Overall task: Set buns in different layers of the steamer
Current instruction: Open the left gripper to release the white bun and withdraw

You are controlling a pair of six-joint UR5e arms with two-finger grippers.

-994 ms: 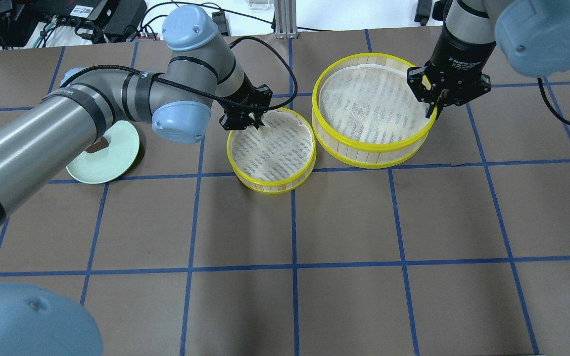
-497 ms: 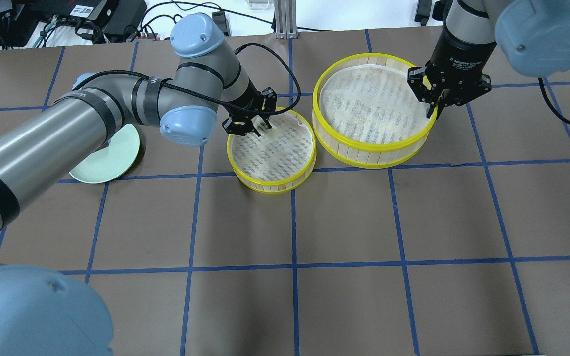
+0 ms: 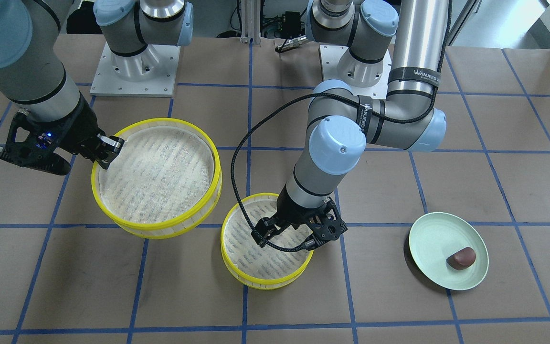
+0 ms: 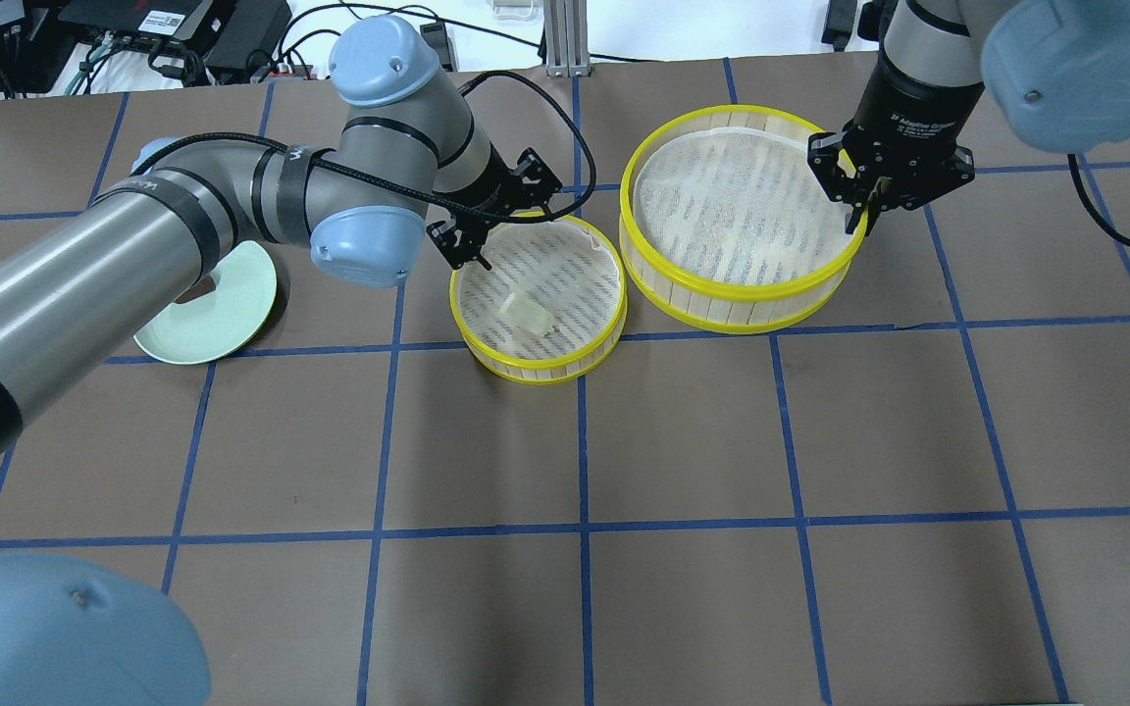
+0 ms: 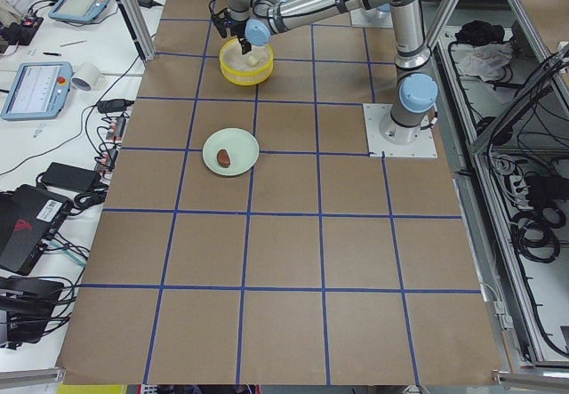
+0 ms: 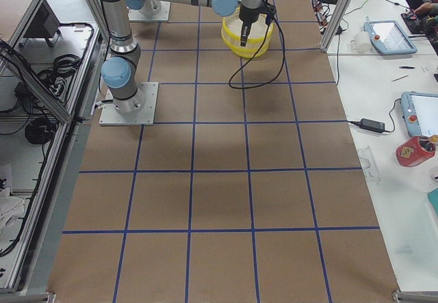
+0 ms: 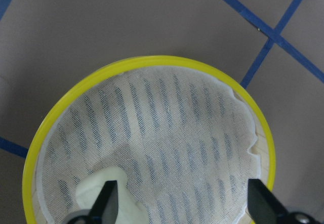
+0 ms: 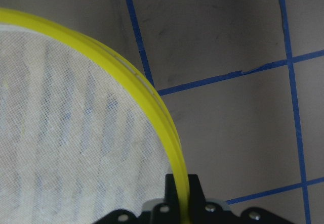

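The cream-white bun point(image 4: 526, 314) lies loose on the striped liner of the smaller-looking yellow-rimmed tray point(image 4: 614, 324); it also shows in the left wrist view point(image 7: 104, 193). My left gripper point(image 4: 496, 216) is open and empty over that tray's back-left rim, apart from the bun. The reddish-brown bun point(image 3: 462, 258) sits on the pale green plate point(image 3: 437, 239). My right gripper point(image 4: 859, 211) is shut on the right rim of the larger-looking tray point(image 4: 683, 304), which is empty. In the right wrist view its fingers point(image 8: 182, 183) pinch the yellow rim. That tray is held up clear of the table.
The small tray stands at the back middle of the brown gridded table, with the larger-looking one held in the air beside it. The plate point(image 4: 222, 314) is left of them, partly under my left arm. A black cable point(image 3: 237, 191) loops beside the small tray.
My left gripper has opened and let go of the white bun, which now lies in the small tray. The gripper is still over the tray's rear rim. The right arm has not moved.
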